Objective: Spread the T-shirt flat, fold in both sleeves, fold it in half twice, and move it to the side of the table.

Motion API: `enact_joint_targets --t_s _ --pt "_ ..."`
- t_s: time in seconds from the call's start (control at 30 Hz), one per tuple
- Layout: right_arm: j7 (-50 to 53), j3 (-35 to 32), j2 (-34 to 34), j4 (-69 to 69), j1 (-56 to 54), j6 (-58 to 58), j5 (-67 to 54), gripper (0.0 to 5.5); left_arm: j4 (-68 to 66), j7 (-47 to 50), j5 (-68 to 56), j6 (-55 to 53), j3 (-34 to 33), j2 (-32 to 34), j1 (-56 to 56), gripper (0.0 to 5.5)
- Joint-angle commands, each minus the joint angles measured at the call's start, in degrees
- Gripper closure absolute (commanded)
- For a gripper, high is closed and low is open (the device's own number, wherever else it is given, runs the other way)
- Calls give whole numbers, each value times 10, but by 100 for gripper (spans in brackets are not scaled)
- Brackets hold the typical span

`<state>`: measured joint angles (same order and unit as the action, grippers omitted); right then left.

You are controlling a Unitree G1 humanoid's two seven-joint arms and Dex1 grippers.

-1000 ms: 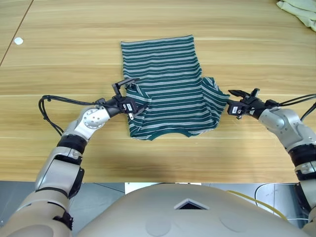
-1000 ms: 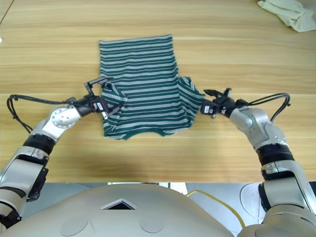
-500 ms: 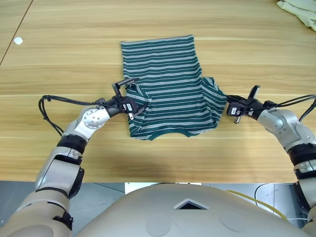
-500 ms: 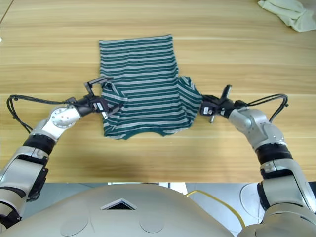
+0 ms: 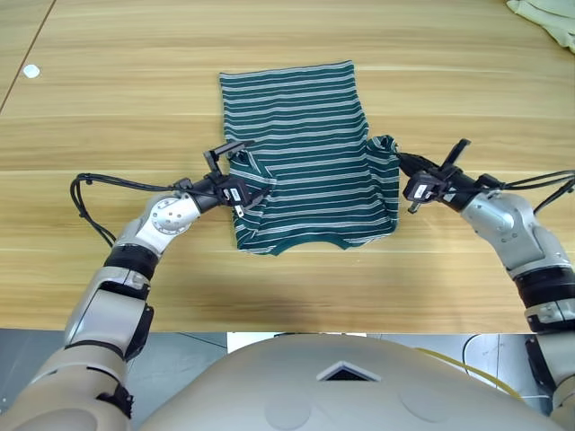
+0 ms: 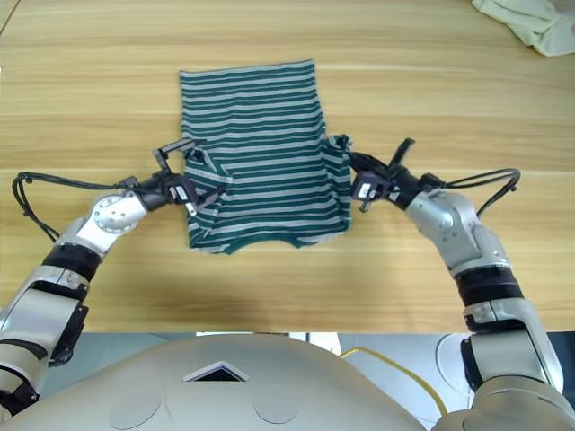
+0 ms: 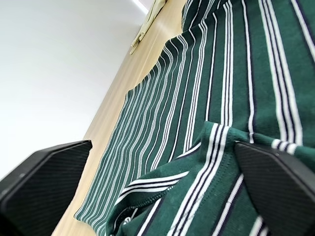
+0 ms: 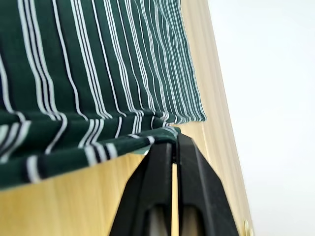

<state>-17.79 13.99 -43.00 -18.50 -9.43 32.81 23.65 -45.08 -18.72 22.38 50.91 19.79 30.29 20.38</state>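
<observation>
two tools sit nearest, one at each side of a single green-and-white striped t-shirt (image 5: 301, 126). the left tool (image 5: 239, 178) has its fingers spread apart over the shirt's left sleeve, which lies folded in across the body; the left wrist view shows that sleeve's hem between the two parted fingers (image 7: 47, 182). the right tool (image 5: 399, 162) is pressed together and clamped on the hem of the right sleeve, holding that edge slightly raised and turned toward the body, as the right wrist view shows at the fingertips (image 8: 170, 147). the t-shirt lies in the middle of the tabletop (image 5: 126, 54), collar toward the robot and bottom hem away, its far half flat and its near half rumpled. farther off, one small white dot (image 5: 31, 71) sits near the left edge, and one pale crumpled cloth (image 5: 546, 18) lies at the far right corner, well apart from the shirt. the tabletop is light wood in long planks.
</observation>
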Motion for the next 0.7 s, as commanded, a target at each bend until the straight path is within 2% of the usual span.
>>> enact_joint_targets --t_s 0.03,0.43,0.7 --pt "-10 5 24 26 5 -15 0 549 -6 -7 15 -12 9 1 0 10" --pt "-23 27 102 25 -14 -59 6 549 -5 -8 14 -13 8 5 -2 10" --pt "-19 39 128 17 -21 -89 22 549 2 -9 14 -13 9 4 -8 10"
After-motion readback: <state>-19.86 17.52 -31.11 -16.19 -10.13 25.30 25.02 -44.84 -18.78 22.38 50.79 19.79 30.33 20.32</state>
